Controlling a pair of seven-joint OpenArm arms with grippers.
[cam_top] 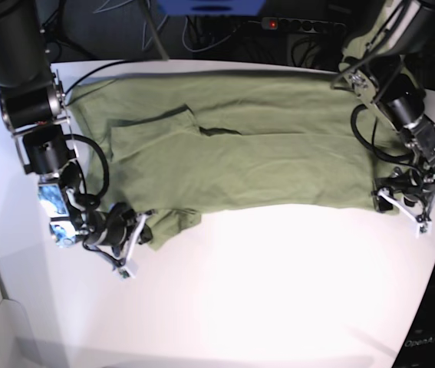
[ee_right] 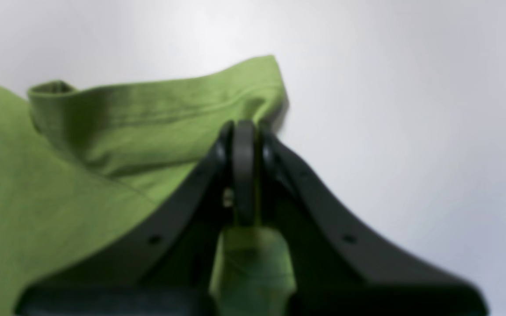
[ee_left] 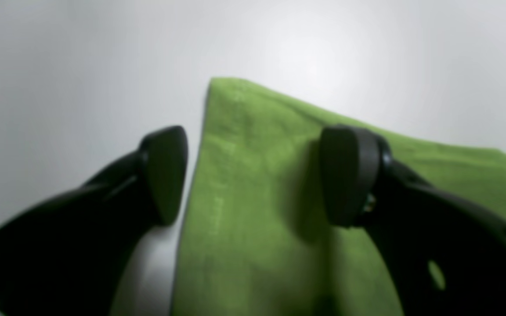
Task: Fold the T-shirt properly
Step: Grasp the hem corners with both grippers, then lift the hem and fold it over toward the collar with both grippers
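One white bench (cam_top: 278, 291) carried everything, glossy enough to throw back a broad glare near its middle; beyond its far edge lay dark clutter with cables and a power strip (cam_top: 301, 24) showing a small red light. The T-shirt (cam_top: 278, 157) lay spread on the far half of the bench, its long axis running side to side across the base view. Its sleeve end was toward that view's left, where a short sleeve was bunched and partly turned over near the front edge; its straight hem end pointed toward that view's right. The right hand (ee_right: 244, 131) was pinched shut on a fold of the shirt at the sleeve. The left hand (ee_left: 253, 175) stood wide, one finger above the bare bench, the other over the cloth, straddling the shirt's edge near a corner.
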